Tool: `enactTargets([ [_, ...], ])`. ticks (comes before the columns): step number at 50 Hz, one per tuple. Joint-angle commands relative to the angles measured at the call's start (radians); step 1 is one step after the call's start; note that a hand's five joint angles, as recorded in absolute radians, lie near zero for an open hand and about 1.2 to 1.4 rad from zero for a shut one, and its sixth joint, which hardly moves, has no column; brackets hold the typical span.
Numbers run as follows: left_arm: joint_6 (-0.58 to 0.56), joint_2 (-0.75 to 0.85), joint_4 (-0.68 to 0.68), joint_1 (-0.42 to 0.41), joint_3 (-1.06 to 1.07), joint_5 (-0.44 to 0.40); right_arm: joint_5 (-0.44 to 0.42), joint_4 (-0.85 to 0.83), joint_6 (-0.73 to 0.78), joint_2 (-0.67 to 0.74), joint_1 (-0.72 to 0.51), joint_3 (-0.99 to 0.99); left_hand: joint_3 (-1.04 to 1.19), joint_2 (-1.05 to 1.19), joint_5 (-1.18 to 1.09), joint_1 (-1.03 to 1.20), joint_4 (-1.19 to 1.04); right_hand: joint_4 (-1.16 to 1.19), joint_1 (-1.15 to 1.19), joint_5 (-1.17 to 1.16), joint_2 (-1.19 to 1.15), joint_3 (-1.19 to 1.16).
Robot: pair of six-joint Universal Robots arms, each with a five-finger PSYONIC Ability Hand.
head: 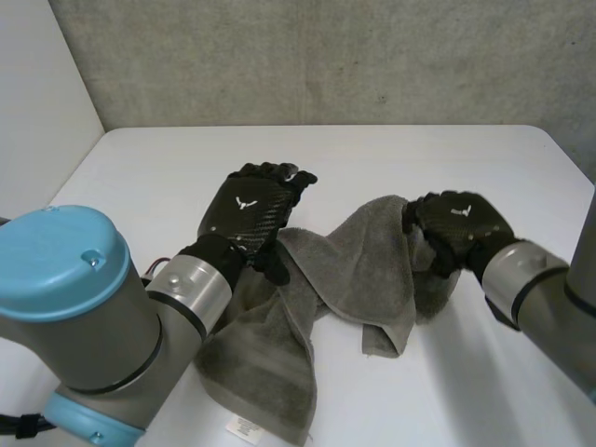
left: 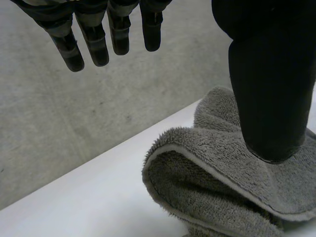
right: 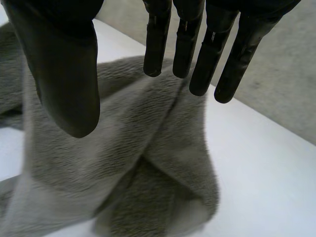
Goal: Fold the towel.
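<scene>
With left hand (head: 247, 207) straight-fingered, thumb over a rolled fold of towel (head: 345, 265), and right hand (head: 456, 223) likewise spread above its bunched end, gripping nothing. Lies crumpled between both on table (head: 419, 158). Better to flatten first, then pinch corners, not mid-cloth.

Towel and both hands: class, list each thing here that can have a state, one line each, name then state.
towel: rumpled and twisted, partly doubled over, not neatly folded, lying on the table.
left hand: open, fingers straight, over the towel's middle part.
right hand: open, fingers straight, over the towel's bunched end.
</scene>
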State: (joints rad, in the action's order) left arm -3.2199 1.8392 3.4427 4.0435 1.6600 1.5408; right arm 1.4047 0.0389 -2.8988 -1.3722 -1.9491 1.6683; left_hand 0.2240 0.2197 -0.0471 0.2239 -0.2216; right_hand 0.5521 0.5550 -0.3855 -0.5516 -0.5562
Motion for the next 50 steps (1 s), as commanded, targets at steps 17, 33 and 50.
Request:
enactTargets([
  [17, 0.358, 0.011, -0.054, -0.020, 0.007, 0.199, -0.070, -0.228, -0.085, 0.168, -0.070, 0.149, 0.016, 0.020, -0.018, 0.016, -0.018, 0.020, 0.017, -0.012, -0.021, -0.016],
  [33, 0.539, 0.017, -0.077, -0.017, 0.018, 0.199, -0.049, -0.338, -0.077, 0.268, -0.076, 0.134, -0.005, 0.000, 0.002, -0.004, 0.002, 0.438, 0.435, -0.430, -0.439, -0.434],
  [50, 0.652, 0.135, -0.063, -0.023, 0.001, 0.199, 0.031, -0.376, -0.037, 0.018, -0.060, 0.146, -0.034, -0.030, 0.032, -0.034, 0.032, 0.844, 0.841, -0.836, -0.845, -0.840],
])
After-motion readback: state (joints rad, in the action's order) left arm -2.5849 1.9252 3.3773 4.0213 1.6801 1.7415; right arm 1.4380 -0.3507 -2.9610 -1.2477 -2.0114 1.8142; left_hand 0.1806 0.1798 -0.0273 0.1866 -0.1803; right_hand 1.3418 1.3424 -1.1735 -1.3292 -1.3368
